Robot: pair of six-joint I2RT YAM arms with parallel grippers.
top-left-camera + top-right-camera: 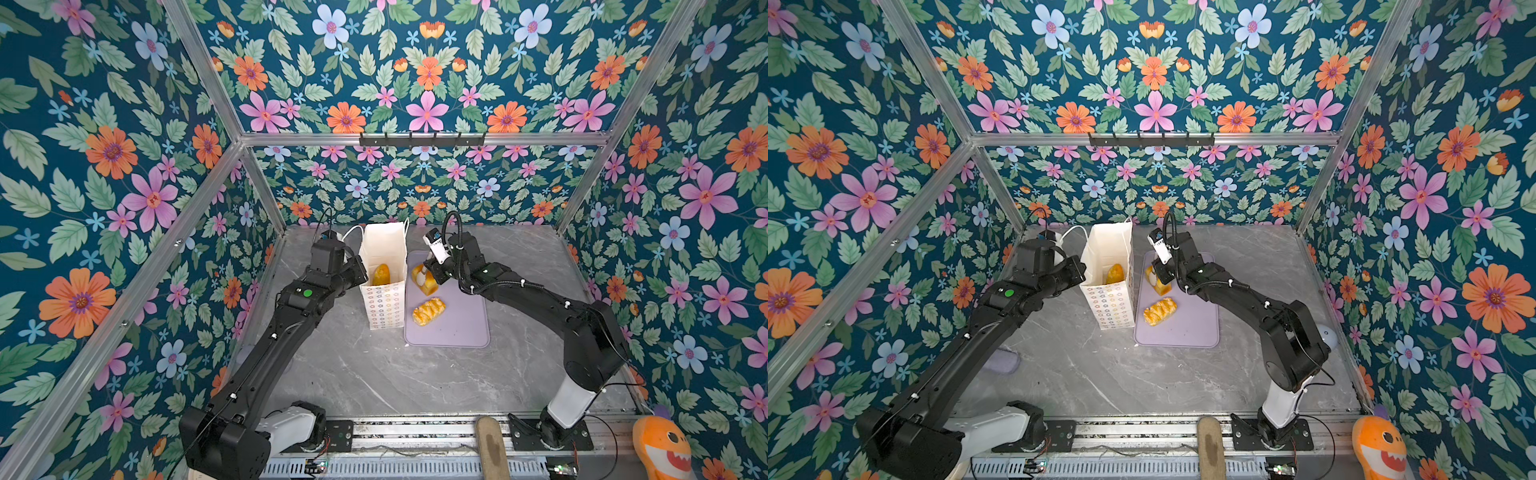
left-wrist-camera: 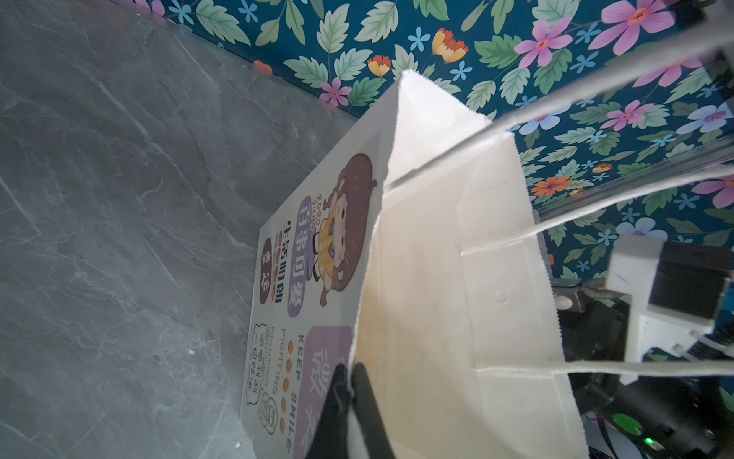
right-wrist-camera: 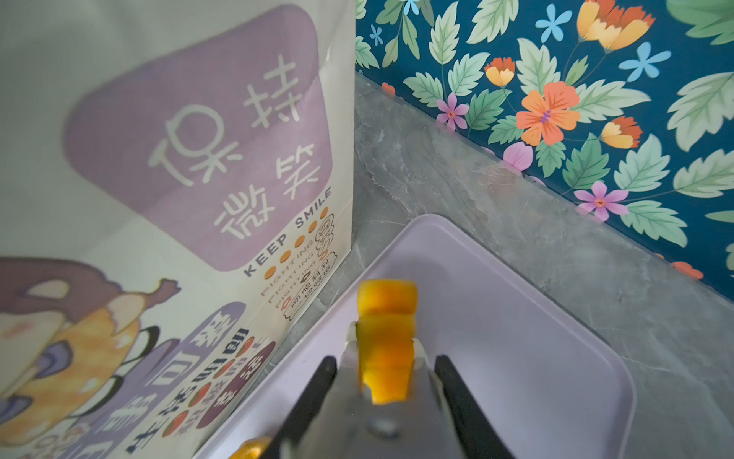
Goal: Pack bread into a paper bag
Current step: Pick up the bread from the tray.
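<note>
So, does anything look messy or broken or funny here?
Nothing really stands out. The paper bag stands upright with one roll inside, the left gripper pinching its rim. The braided roll lies on the lavender tray, and the right gripper has tongs at the blocky loaf there. No spills or tears show.

From above, the mouth of the paper bag (image 1: 384,249) stands open, though its cord handles (image 2: 655,366) seem to hang across it and my left end effector (image 2: 351,373) pinches the rim. The tray (image 1: 461,328) lies just beside the bag wall, so I find little room where my right end effector (image 3: 385,361) reaches with tongs for the blocky loaf (image 3: 387,304). The tabletop (image 1: 374,386) lies free toward its near edge.
</note>
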